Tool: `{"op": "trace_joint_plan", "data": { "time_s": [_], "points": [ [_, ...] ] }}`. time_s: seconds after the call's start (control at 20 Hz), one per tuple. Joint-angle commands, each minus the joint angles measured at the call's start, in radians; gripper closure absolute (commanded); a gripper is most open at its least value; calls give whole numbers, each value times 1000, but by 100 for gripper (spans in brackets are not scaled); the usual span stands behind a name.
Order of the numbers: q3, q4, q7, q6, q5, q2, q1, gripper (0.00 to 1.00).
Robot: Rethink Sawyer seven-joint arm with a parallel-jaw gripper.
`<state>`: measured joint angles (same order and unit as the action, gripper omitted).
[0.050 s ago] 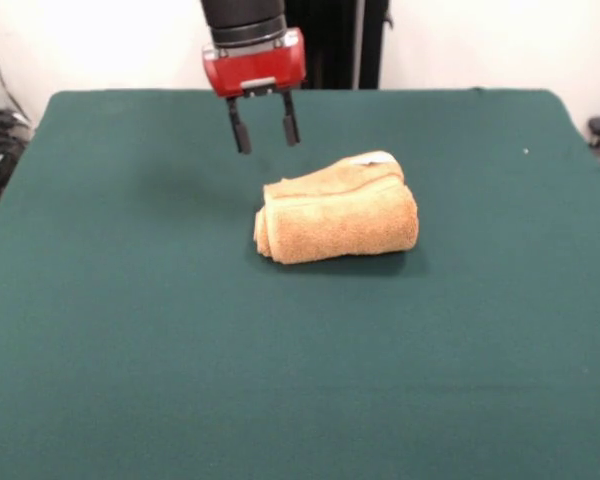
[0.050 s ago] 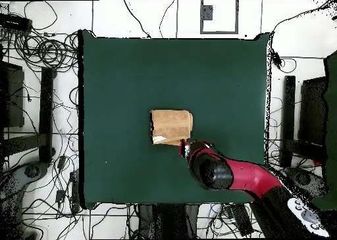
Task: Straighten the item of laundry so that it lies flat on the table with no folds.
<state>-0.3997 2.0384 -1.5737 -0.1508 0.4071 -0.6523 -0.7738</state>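
Tool (image 1: 265, 128) hangs released, fingers apart and empty, above the table (image 1: 130, 330) just behind the towel's (image 1: 338, 215) left end. Towel lies folded in a thick bundle near the table's middle.

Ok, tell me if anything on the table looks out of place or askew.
Only the towel: it sits near the middle of the table rolled into a thick bundle rather than flat. The open gripper hangs above, not touching it.

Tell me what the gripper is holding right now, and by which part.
Nothing. The red and black gripper hangs open above the dark green felt table, just behind the rolled-up orange-tan terry towel, not touching it.
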Motion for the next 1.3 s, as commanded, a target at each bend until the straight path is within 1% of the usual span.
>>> {"op": "trace_joint_plan", "data": {
  "time_s": [0.05,0.25,0.45,0.65,0.85,1.1,1.3],
  "points": [
    [-130,-87,-21,58,66,55,-16,0],
    [-171,-94,-20,59,82,84,-53,0],
    [-199,-88,-27,66,98,93,-81,0],
    [-245,-89,-20,51,102,139,-120,0],
    [-276,-84,-33,63,101,155,-142,0],
    [-261,-73,-70,102,103,115,-129,0],
    [-255,-76,-74,126,112,129,-126,0]
  ]
}}
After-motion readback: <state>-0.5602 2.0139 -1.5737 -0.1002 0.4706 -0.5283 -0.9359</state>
